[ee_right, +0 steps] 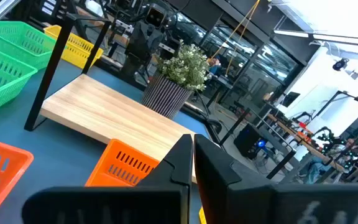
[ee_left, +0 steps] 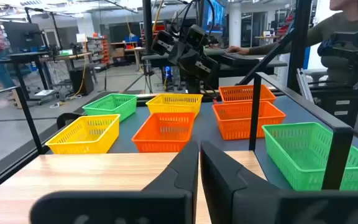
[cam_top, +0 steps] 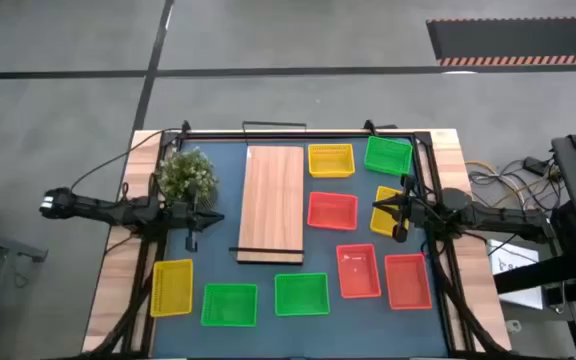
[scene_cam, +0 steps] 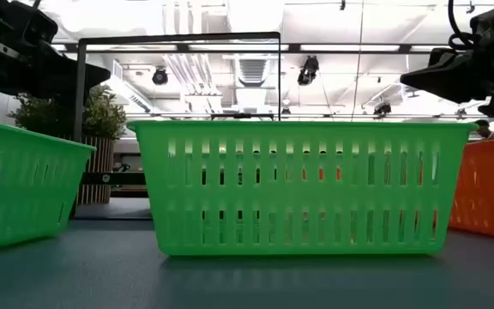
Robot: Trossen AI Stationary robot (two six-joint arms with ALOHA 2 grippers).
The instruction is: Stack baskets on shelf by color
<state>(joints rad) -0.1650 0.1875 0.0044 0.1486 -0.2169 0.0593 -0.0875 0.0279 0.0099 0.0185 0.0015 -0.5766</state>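
The light-wood shelf (cam_top: pixel 273 205) stands on its black frame on the table, nothing on it. Around it rest three yellow baskets (cam_top: pixel 330 160) (cam_top: pixel 388 212) (cam_top: pixel 172 286), three green baskets (cam_top: pixel 388 155) (cam_top: pixel 301 294) (cam_top: pixel 229 305) and three red-orange baskets (cam_top: pixel 332 211) (cam_top: pixel 358 272) (cam_top: pixel 407 280), each on its own base. My left gripper (cam_top: pixel 193 222) hovers shut at the shelf's left side, below the plant. My right gripper (cam_top: pixel 388 208) hovers shut over the yellow basket right of the shelf. The fingers show shut in the left wrist view (ee_left: pixel 199 146) and the right wrist view (ee_right: pixel 192 140).
A bushy potted plant (cam_top: pixel 186 175) stands at the shelf's far left corner. Black frame rails (cam_top: pixel 298 133) run along the table's edges. A person (ee_left: pixel 347 37) is beyond the table's right side. Bare tabletop (cam_top: pixel 218 250) lies between the shelf and the near baskets.
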